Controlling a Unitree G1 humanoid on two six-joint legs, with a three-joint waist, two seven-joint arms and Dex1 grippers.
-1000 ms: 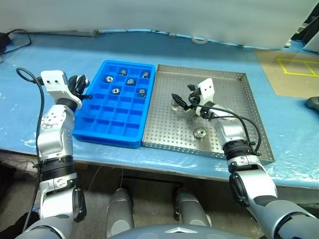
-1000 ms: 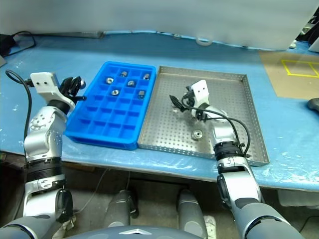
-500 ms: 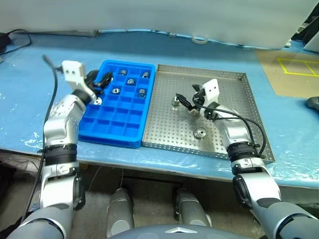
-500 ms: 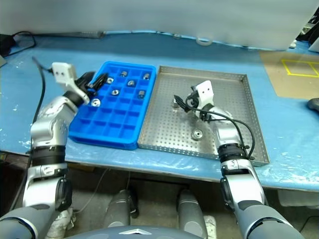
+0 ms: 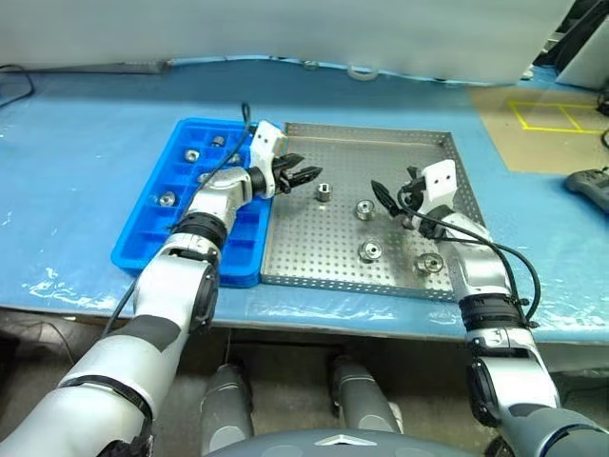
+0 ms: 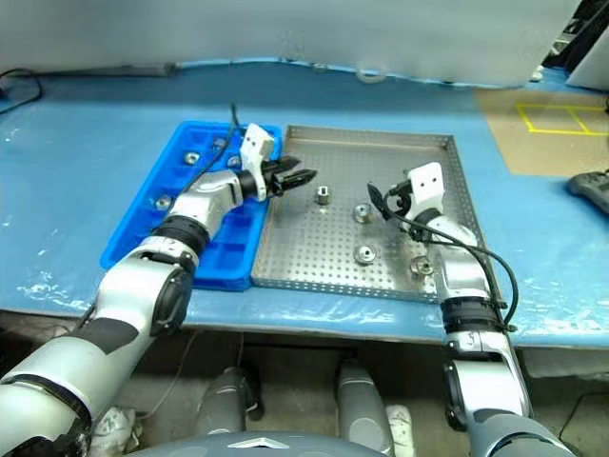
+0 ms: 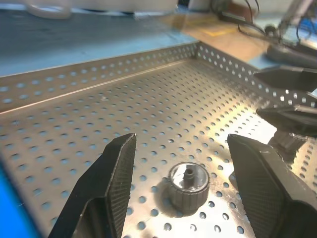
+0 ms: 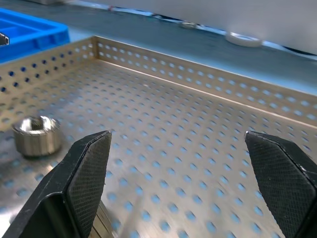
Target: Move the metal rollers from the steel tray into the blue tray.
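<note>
Small shiny silver metal rollers (image 5: 324, 192): four left on grey perforated steel tray (image 5: 333, 252); others already in bright blue gridded plastic tray (image 5: 143, 238) at nine o'clock. Left gripper (image 5: 306, 175) open, empty, facing nearest roller at three o'clock. Right gripper (image 5: 392, 202) wide open, empty. Next, probably: advance, close.

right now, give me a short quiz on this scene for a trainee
1. How many metal rollers lie in the steel tray?
2. True or false: the left gripper is shut on a roller.
3. The left gripper faces the roller that lies A) nearest the blue tray, B) nearest the steel tray's front rim.
Key: 1. four; 2. false, it is open and empty; 3. A.
</note>
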